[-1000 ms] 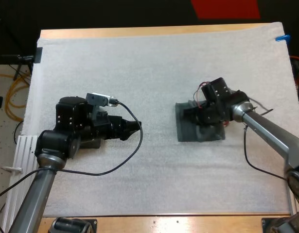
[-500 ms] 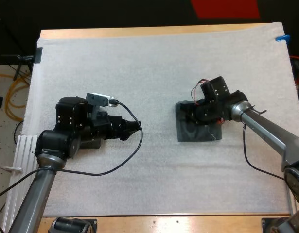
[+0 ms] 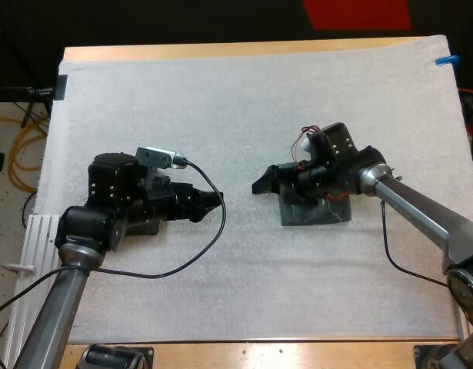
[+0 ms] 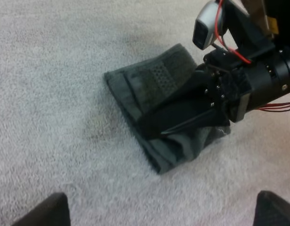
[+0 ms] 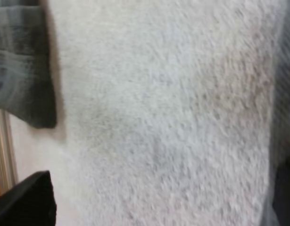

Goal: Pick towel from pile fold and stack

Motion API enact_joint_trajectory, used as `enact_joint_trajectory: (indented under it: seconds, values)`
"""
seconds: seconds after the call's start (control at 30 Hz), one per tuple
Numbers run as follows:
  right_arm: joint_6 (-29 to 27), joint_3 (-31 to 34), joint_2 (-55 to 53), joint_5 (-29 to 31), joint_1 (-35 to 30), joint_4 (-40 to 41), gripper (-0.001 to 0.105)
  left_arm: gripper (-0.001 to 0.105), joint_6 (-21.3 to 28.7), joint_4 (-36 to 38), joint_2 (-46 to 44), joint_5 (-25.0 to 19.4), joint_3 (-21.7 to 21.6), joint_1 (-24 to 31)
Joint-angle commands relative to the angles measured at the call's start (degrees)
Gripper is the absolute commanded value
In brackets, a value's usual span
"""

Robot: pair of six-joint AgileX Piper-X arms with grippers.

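High view: left gripper (image 3: 213, 201), fingers apart and empty, sits left of centre; right gripper (image 3: 261, 184), fingers apart, overhangs the left edge of the folded towel (image 3: 314, 215).

The high camera sits behind both arms and looks forward and down over the whole white mat (image 3: 221, 100). The left wrist camera looks out ahead of the left gripper (image 4: 161, 209), high over the mat, at the folded towel (image 4: 149, 80) beneath the right gripper (image 4: 152, 130) — both also shown from above. The right wrist camera faces the mat just ahead of its own fingers — very near.
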Motion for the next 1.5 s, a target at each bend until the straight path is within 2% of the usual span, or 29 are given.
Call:
enact_joint_trajectory:
  seconds: [0.0, 0.13, 0.3, 0.33, 0.4, 0.53, 0.6, 0.7, 0.9, 1.0, 1.13, 1.27, 1.47]
  values:
    - [-1.3, -0.5, -1.3, -0.8, -0.1, -0.8, 0.09, 0.075, 0.2, -0.6, -0.3, -0.8, -0.3, 0.0]
    - [-6.9, -0.5, -5.0, 0.6, -0.2, 0.5, 0.09, 0.075, 0.0, -0.6, -0.3, -1.6, -0.3, 0.0]
    - [-15.6, -0.5, -14.9, 13.6, -0.2, 7.6, 0.09, 0.075, -3.1, -0.6, -0.3, -2.7, -0.3, -0.5]
    - [-16.8, -0.5, -15.8, 14.7, -0.2, 8.4, 0.09, 0.075, -3.3, -0.6, -0.3, -3.2, -0.3, -0.7]
    - [-21.0, -0.5, -21.0, 20.6, -0.2, 13.1, 0.09, 0.075, -3.8, -1.1, -0.3, -5.3, -0.3, -2.2]
    - [-25.1, -0.5, -28.5, 27.3, -0.2, 20.1, 0.09, 0.075, -6.4, -3.9, 0.0, -11.0, -0.3, -6.5]
    - [-26.5, -0.5, -33.2, 32.9, -0.2, 23.5, 0.09, 0.075, -9.8, -8.1, 1.2, -14.5, -0.3, -9.7]
    - [-27.0, -0.5, -37.9, 38.1, -0.2, 25.5, 0.09, 0.075, -14.5, -14.6, 4.8, -18.0, -0.3, -12.9]
    - [-26.8, -0.5, -45.5, 40.1, -0.2, 29.8, 0.09, 0.075, -24.7, -24.0, 14.8, -17.8, -0.3, -15.6]
    - [-26.8, 0.1, -48.8, 40.1, -0.2, 31.7, 0.09, 0.075, -27.7, -27.5, 20.9, -16.5, -0.9, -16.1]
    - [-26.8, 3.0, -52.7, 40.2, -0.2, 32.1, 0.09, 0.075, -28.7, -27.6, 28.3, -13.7, -4.0, -16.5]
    - [-26.7, 7.2, -56.4, 40.2, -0.2, 32.7, 0.09, 0.075, -30.1, -27.4, 35.1, -9.4, -9.0, -16.5]
    - [-24.0, 11.1, -59.7, 40.2, -0.2, 32.4, 0.09, 0.075, -30.3, -19.5, 42.5, -9.2, -15.4, -17.7]
